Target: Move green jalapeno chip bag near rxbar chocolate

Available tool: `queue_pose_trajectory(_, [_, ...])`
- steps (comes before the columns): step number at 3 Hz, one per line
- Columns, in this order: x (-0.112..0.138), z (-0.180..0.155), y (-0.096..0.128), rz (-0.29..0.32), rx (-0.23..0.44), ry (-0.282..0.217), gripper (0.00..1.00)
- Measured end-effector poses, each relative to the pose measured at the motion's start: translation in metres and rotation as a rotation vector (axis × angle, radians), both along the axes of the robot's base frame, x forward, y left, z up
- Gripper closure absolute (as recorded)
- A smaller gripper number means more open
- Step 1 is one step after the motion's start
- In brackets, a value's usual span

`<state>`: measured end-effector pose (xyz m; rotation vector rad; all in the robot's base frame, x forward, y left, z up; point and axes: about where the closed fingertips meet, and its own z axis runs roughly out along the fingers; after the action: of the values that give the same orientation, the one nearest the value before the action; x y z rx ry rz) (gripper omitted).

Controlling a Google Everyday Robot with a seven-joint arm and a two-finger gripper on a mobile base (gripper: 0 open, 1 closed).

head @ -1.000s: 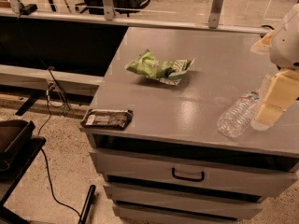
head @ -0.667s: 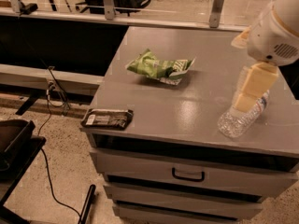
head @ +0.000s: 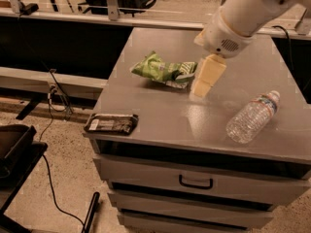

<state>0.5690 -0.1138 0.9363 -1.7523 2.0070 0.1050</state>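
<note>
The green jalapeno chip bag (head: pixel 163 71) lies crumpled on the grey cabinet top (head: pixel 160 110), left of centre. The rxbar chocolate (head: pixel 111 124), a dark flat bar with a pale label patch at its left end, lies at the front left corner of the top. My gripper (head: pixel 204 81) hangs from the white arm (head: pixel 243 13) that comes in from the upper right. It points down just to the right of the bag's right end, well above the surface. It holds nothing that I can see.
A clear plastic water bottle (head: pixel 252 116) lies on its side at the front right of the top. Drawers with a handle (head: pixel 195 182) are below. A black cable (head: pixel 48 130) and a dark object lie on the floor at the left.
The arm has swung left, from above the water bottle at the right edge to just beside the right end of the green bag. The bag, bar and bottle have not moved.
</note>
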Motion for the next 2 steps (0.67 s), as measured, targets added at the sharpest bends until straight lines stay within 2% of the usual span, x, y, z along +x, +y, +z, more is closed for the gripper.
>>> queue_pose_trajectory(1, [0.032,-0.018,0.039,0.034,0.054,-0.005,0.00])
queue_pose_trajectory(2, [0.054,-0.043,0.059,0.043,0.054,-0.012,0.18])
